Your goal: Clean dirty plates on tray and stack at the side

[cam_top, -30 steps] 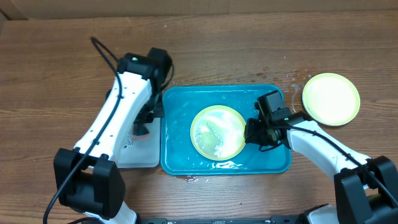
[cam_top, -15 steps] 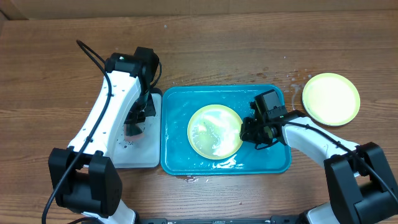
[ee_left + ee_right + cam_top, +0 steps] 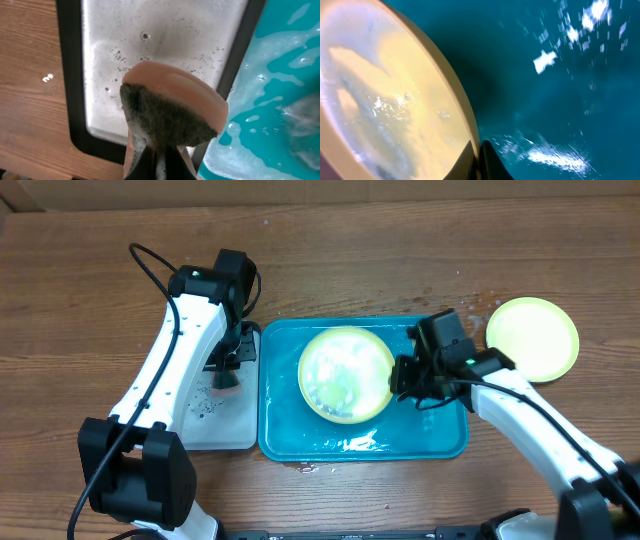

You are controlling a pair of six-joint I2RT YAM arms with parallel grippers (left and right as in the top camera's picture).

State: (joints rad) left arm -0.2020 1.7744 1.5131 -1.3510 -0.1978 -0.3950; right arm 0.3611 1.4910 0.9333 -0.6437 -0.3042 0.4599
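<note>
Since a sec ago: R gripper (image 3: 399, 383) has closed on the plate (image 3: 345, 375) rim, and the plate has shifted up-left in the teal tray (image 3: 440, 438). L arm has stayed over the small white tray (image 3: 215, 428). Now the R gripper (image 3: 478, 161) has its jaws pressed together on the plate's (image 3: 385, 90) right rim, pinching it. The plate spreads away from that pinch to the robot's left, toward the L arm. It's round, so there's no long axis. A dark shadow under the rim in the R wrist view suggests the gripped side is tipped up off the tray (image 3: 560, 75) floor, prob tilted rather than flat. L gripper (image 3: 152, 161) is clamped on a sponge (image 3: 170, 110), scrub side facing the cam, and hangs over the black-rimmed small white tray (image 3: 150, 30). It sits just beside the teal tray's left wall, apart from the plate. Key relation: the plate face lies btw the two arms, R holding the right edge and the sponge (image 3: 228, 383) off to the left, so the L arm is the nearer one for the scrub. It needs a short move right to reach the open face. Plate look: yellow-green rim, pale centre, wet film w/ small bubbles and cloudy streaks; can't tell if any smear is left. 2nd plate (image 3: 532, 338), same rim colour, looks clean and sits on the table (image 3: 400, 260) right of the tray, well apart.
</note>
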